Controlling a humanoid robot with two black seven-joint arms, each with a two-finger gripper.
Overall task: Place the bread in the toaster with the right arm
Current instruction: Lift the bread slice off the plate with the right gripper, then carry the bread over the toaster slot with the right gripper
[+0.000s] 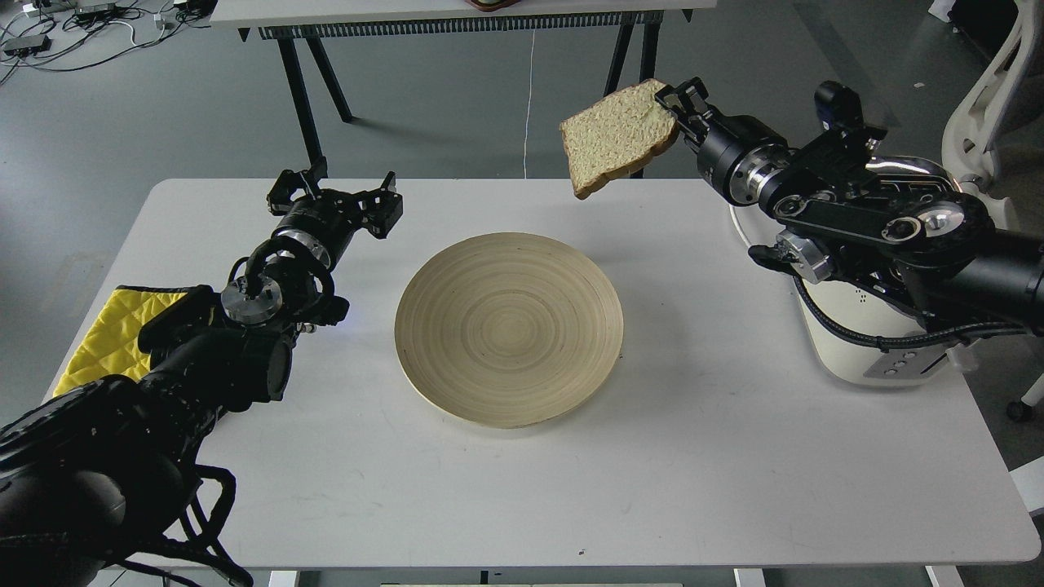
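My right gripper (pixel 679 106) is shut on the right edge of the bread (pixel 616 137), a pale tan slice with a brown crust. It holds the slice high in the air, above the table's far edge and beyond the round wooden plate (pixel 509 328). The cream-white toaster (pixel 864 342) stands at the table's right side; my right arm hides most of it, including the slots. My left gripper (pixel 334 192) is open and empty over the far left of the table.
A yellow cloth (pixel 106 334) lies at the table's left edge under my left arm. A white cable (pixel 738 220) runs to the left of the toaster. Another table's black legs (pixel 302 98) stand beyond. A white chair (pixel 991 90) is at the far right.
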